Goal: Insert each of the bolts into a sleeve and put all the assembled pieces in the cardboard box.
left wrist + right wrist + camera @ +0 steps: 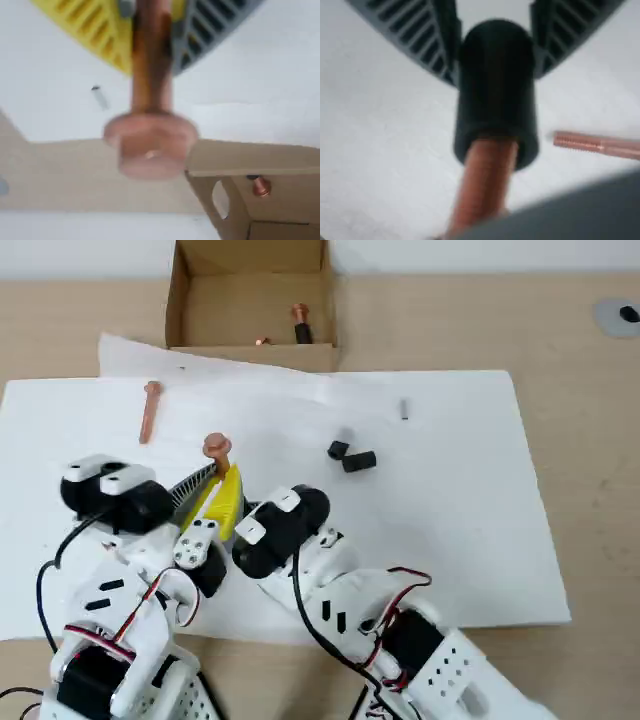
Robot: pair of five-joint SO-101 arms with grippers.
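Pinched between left fingers: bolt, head at far end. Clamped in right fingers: black sleeve, bolt shaft inside. Beyond, on white paper: loose bolt, two sleeves well apart from it. Farthest: cardboard box, assembled piece inside.

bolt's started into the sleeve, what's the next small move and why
Probably ease the right gripper and its sleeve a little further along the bolt, toward the head. The right wrist view shows bare shaft outside the sleeve, so it looks only partly seated. The left gripper is clamped on the shaft behind the head, which should brace the push.
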